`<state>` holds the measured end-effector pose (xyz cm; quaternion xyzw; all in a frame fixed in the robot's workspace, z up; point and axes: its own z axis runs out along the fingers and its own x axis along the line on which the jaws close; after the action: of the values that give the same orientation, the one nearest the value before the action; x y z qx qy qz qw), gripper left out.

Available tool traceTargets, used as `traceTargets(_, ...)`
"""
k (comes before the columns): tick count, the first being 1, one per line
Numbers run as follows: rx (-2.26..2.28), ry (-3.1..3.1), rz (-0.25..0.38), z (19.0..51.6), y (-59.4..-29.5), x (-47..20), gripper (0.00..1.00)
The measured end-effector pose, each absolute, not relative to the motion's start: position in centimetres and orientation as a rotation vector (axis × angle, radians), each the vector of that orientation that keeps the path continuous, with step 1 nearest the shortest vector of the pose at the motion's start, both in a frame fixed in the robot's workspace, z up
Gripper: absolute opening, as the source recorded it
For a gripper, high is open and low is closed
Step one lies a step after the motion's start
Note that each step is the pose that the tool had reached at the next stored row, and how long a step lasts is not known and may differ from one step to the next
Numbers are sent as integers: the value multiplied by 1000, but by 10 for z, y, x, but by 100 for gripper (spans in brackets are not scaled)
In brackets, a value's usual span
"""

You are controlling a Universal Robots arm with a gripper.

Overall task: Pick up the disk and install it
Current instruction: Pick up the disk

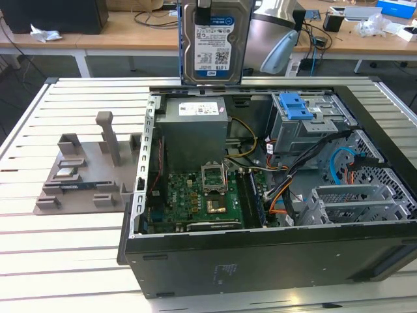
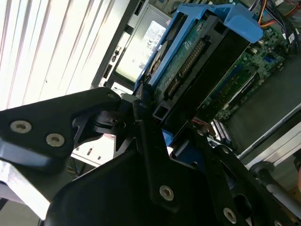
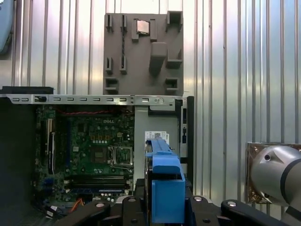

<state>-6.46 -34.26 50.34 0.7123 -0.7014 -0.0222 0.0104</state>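
- The gripper (image 3: 164, 202) is clenched on the disk (image 1: 215, 42), grasping its flat faces.
- The disk hangs upright in the air, its label side turned to the exterior view, above the power supply (image 1: 194, 130) of the open computer case (image 1: 260, 254).
- Beside the case, a grey holder tray (image 3: 141, 70) lies on the slatted surface (image 1: 65, 261).

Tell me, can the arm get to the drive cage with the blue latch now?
Probably yes: the case lies open, the drive cage faces up uncovered, and the disk in the fingers hangs above the case. Black cables beside the cage may hinder.
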Motion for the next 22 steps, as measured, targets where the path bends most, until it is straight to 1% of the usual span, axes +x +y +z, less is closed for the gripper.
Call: traceTargets(22, 2223, -2189, -69, 503, -384, -65, 37)
